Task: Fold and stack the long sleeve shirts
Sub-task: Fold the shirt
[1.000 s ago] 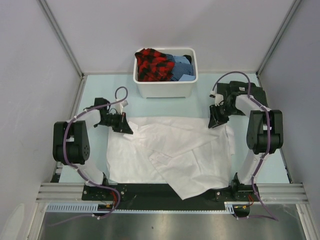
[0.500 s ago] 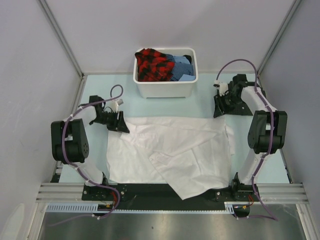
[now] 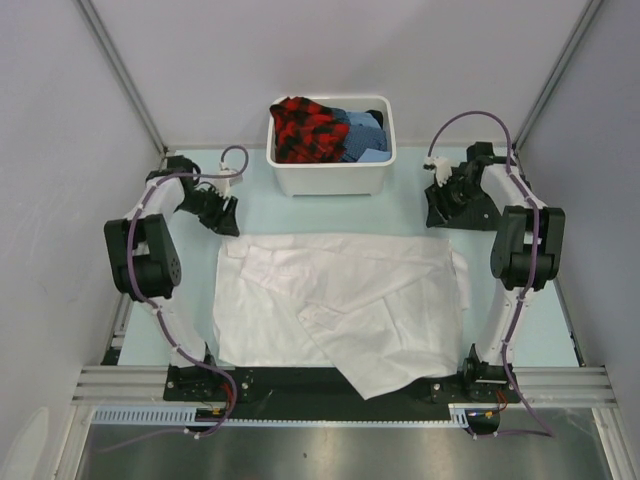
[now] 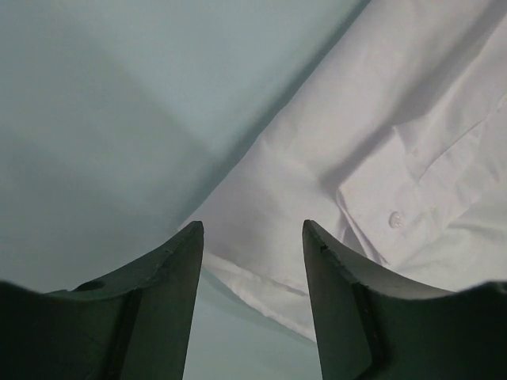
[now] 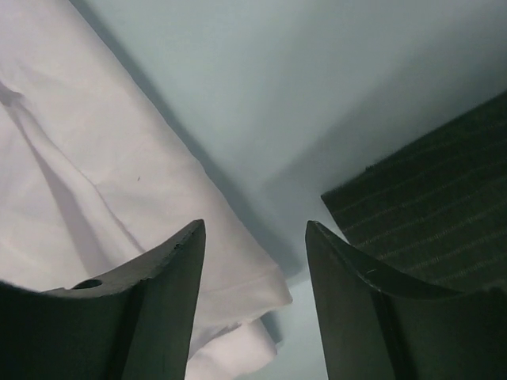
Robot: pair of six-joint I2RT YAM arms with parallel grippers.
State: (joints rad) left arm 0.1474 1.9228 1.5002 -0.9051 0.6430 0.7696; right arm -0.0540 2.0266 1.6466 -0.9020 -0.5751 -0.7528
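Observation:
The white long sleeve shirt (image 3: 340,295) lies spread over the middle of the table, with one flap folded across its near right part. My left gripper (image 3: 227,218) hovers open just beyond the shirt's far left corner (image 4: 380,158), with nothing between its fingers (image 4: 178,269). My right gripper (image 3: 437,213) hangs open off the far right corner (image 5: 119,198), also holding nothing. The dark finely striped shirt (image 5: 444,214) lies to its right, partly hidden under the right arm (image 3: 488,215).
A white plastic tub (image 3: 330,178) stands at the back centre, holding red-black plaid and blue clothes. Grey walls close in both sides and the back. Both arm bases sit on the black rail at the near edge (image 3: 320,385).
Both grippers have opened, let go of the white shirt's far corners and drawn back toward the far side. The shirt's far edge now lies flat and straight.

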